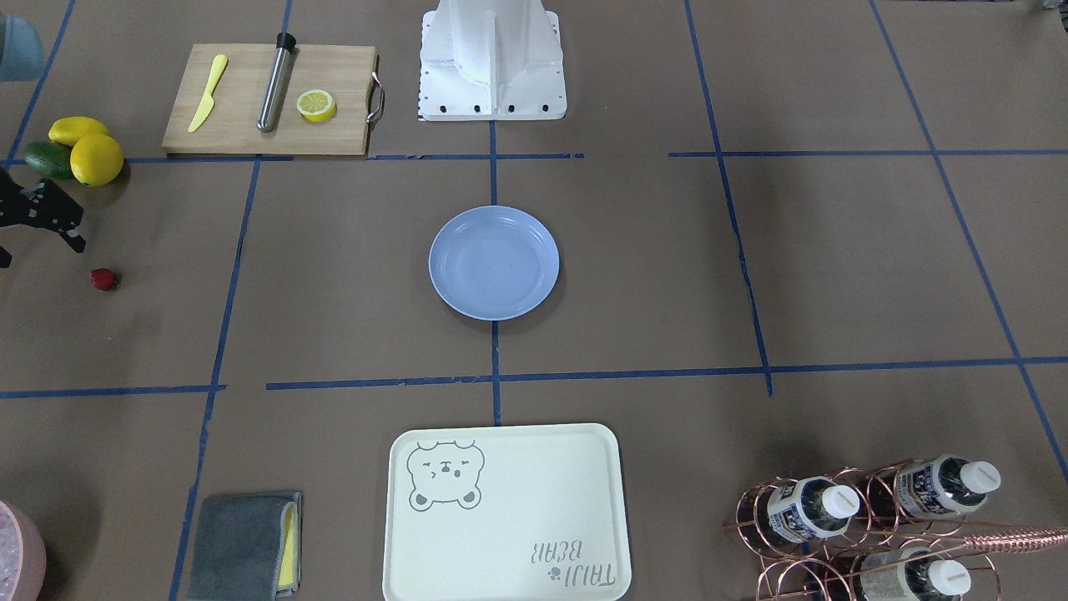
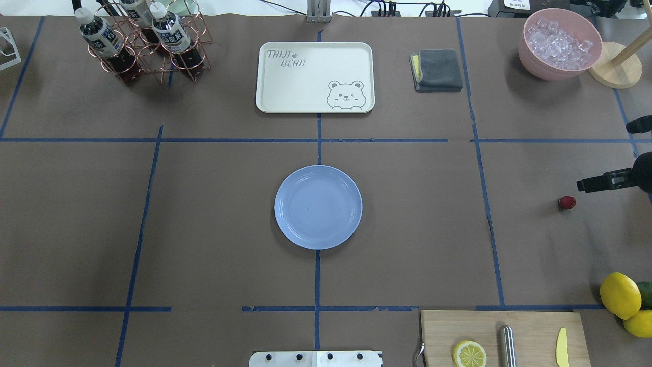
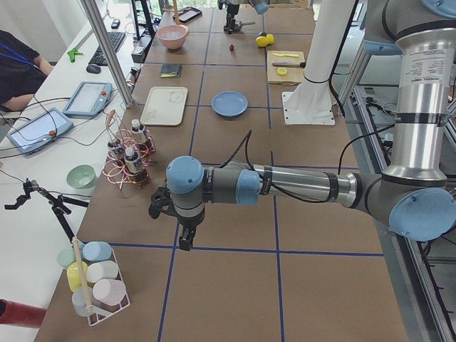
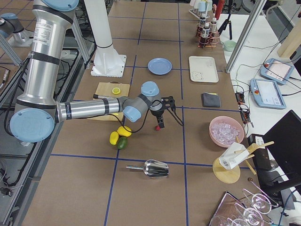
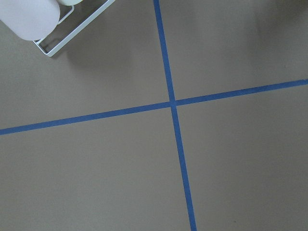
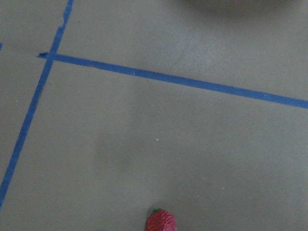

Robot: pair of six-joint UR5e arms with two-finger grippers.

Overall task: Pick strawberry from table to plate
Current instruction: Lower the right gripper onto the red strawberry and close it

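Note:
A small red strawberry [image 1: 103, 280] [image 2: 566, 203] lies on the brown table [image 1: 667, 267] near its right end. It also shows at the bottom edge of the right wrist view [image 6: 161, 222]. The light blue plate [image 1: 494, 262] [image 2: 318, 206] sits empty in the middle of the table. My right gripper [image 1: 42, 249] [image 2: 606, 155] hangs just above and beside the strawberry, its black fingers spread apart and holding nothing. My left gripper [image 3: 171, 228] hovers over the far left end of the table, seen only from the side, open and empty.
A cutting board [image 1: 271, 100] holds a lemon half, a yellow knife and a metal cylinder. Lemons [image 2: 620, 294] lie close to the strawberry. A cream bear tray [image 2: 315, 76], a grey cloth [image 2: 437, 70], a bottle rack [image 2: 142, 43] and a pink ice bowl [image 2: 559, 43] line the far side.

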